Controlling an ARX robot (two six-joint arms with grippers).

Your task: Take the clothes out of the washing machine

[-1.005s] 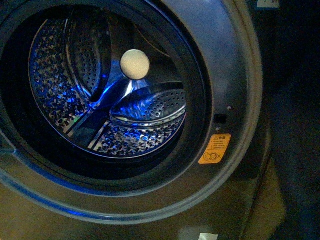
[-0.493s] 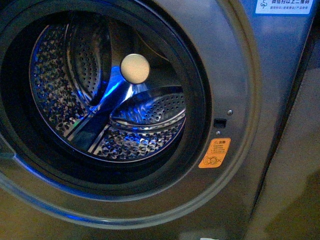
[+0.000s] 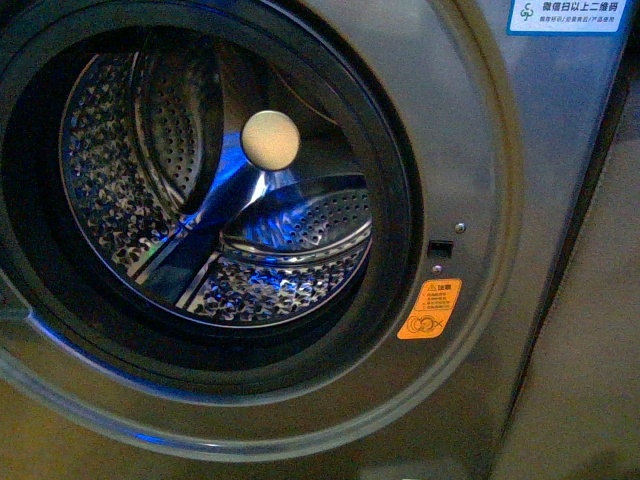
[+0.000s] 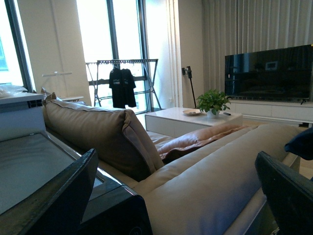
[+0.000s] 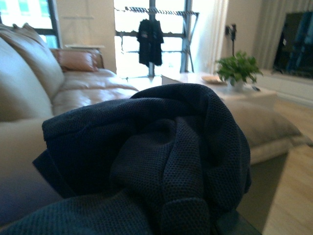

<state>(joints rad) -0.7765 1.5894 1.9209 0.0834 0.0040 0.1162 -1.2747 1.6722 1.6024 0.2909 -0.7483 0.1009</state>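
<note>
The washing machine [image 3: 480, 150] fills the front view, grey, with its round dark-rimmed porthole open. Its perforated steel drum [image 3: 210, 180] shows no fabric inside, and neither arm appears there. In the right wrist view the clothes [image 5: 161, 156] are a bunched dark navy mesh garment in the foreground. My right gripper is shut on them, buried under the fabric except for a dark edge [image 5: 234, 226]. My left gripper [image 4: 171, 196] is open, its black fingers [image 4: 49, 196] wide apart with only the sofa beyond them. A navy corner of the clothes [image 4: 301, 143] shows at that view's edge.
An orange warning sticker [image 3: 430, 309] and a blue-white label [image 3: 570, 15] sit on the machine's front. Both wrist views look across a beige leather sofa [image 4: 205, 181] to a white coffee table [image 4: 190, 120], a potted plant [image 4: 213, 101], a television [image 4: 269, 71] and a drying rack [image 4: 122, 83].
The front view has brightened and shifted slightly, bringing the blue-white label into sight at the top right. The drum looks the same.
</note>
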